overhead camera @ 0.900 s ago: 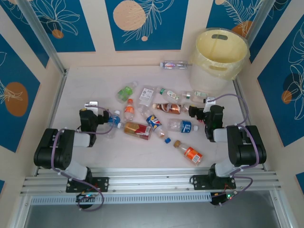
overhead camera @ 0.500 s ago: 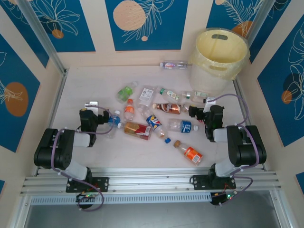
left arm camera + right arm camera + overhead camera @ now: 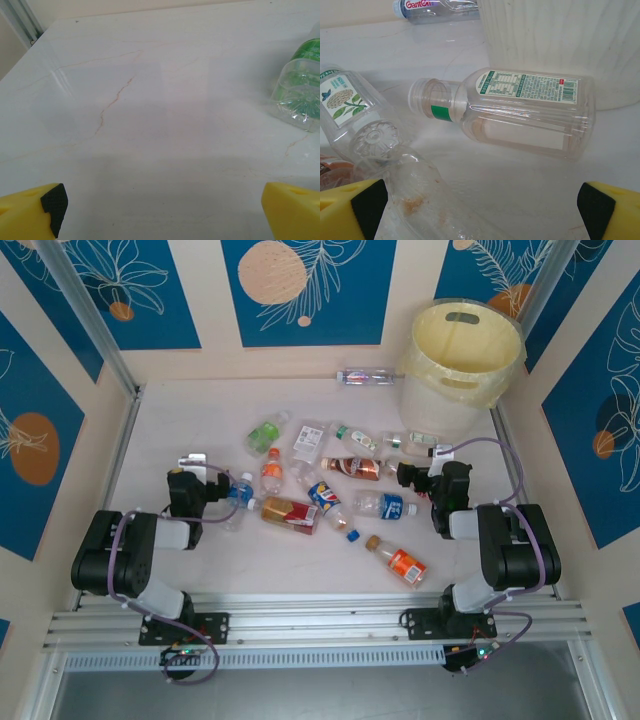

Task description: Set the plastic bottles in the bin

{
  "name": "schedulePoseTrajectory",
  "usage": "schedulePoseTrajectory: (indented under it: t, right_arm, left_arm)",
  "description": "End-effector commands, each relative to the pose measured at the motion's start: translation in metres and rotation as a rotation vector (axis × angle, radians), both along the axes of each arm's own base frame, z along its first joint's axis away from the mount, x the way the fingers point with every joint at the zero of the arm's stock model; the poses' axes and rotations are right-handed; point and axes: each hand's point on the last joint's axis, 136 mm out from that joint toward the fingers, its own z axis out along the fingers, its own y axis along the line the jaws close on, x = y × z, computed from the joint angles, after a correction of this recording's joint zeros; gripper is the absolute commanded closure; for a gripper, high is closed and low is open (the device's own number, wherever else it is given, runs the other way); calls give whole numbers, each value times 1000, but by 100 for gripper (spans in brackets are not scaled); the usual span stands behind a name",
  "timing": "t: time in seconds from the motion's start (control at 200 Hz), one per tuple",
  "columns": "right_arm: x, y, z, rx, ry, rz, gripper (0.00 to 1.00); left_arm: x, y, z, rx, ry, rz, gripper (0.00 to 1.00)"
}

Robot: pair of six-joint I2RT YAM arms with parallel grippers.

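Several plastic bottles lie scattered mid-table: a green one (image 3: 263, 433), a brown one (image 3: 352, 467), a red-labelled one (image 3: 290, 511), a blue-labelled one (image 3: 385, 506) and an orange one (image 3: 400, 562). The pale yellow bin (image 3: 460, 365) stands at the back right. My left gripper (image 3: 195, 468) is open left of the pile over bare table (image 3: 162, 210), with a green bottle's base (image 3: 302, 90) to its right. My right gripper (image 3: 418, 472) is open (image 3: 480, 205). Ahead of it a capless clear bottle (image 3: 520, 112) lies against the bin wall (image 3: 560, 35).
One more bottle (image 3: 365, 376) lies by the back wall, left of the bin. A blue-labelled bottle (image 3: 238, 495) lies close to my left arm. A stained clear bottle (image 3: 420, 200) sits low between my right fingers. Walls enclose the table on three sides.
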Motion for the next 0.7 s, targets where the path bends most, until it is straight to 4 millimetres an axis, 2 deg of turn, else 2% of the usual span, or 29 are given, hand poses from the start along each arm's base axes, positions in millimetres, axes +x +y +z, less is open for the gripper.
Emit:
schedulePoseTrajectory:
  t: [0.0, 0.625, 0.695]
  right_arm:
    - [5, 0, 9, -9, -28, -4, 0]
    - [4, 0, 9, -6, -30, -4, 0]
    - [5, 0, 12, -4, -25, -5, 0]
  left_arm:
    - [6, -6, 6, 10, -16, -29, 0]
    - [5, -6, 8, 11, -19, -30, 0]
    - [5, -5, 16, 10, -21, -25, 0]
